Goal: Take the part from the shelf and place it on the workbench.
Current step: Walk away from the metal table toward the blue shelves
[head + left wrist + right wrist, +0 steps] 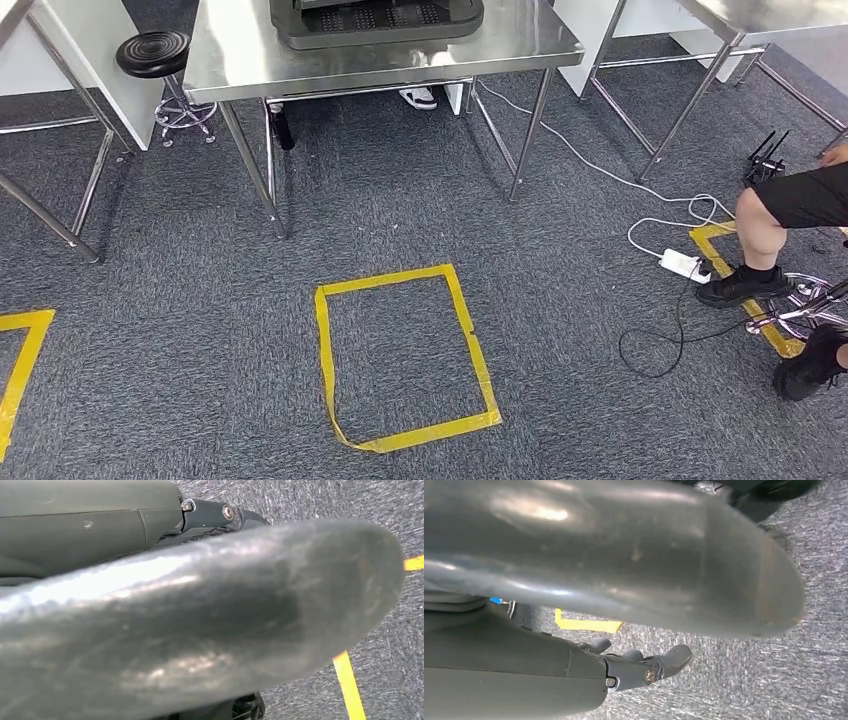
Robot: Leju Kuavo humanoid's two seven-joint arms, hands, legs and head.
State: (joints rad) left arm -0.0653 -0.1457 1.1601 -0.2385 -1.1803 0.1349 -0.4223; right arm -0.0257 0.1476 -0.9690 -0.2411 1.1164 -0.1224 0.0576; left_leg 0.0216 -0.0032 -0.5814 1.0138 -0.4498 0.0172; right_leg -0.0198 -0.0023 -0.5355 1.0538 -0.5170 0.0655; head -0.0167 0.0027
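A steel workbench point(250, 55) stands ahead of me across grey carpet, with a dark grey tray-like unit point(375, 22) on its top. My left hand point(200, 615) hangs over the carpet in the left wrist view, its thick grey thumb close to the camera and its dark fingers point(215, 514) stretched out behind, with nothing in it. My right hand point(614, 555) hangs the same way in the right wrist view. Its dark fingers point(649, 667) are straight and apart from the thumb, holding nothing.
A yellow tape rectangle point(325, 350) marks the carpet just ahead. A person's legs point(765, 225) and a chrome stool base are at the right, beside a white power strip point(685, 264) and cables. A black stool point(153, 52) and more steel tables flank the workbench.
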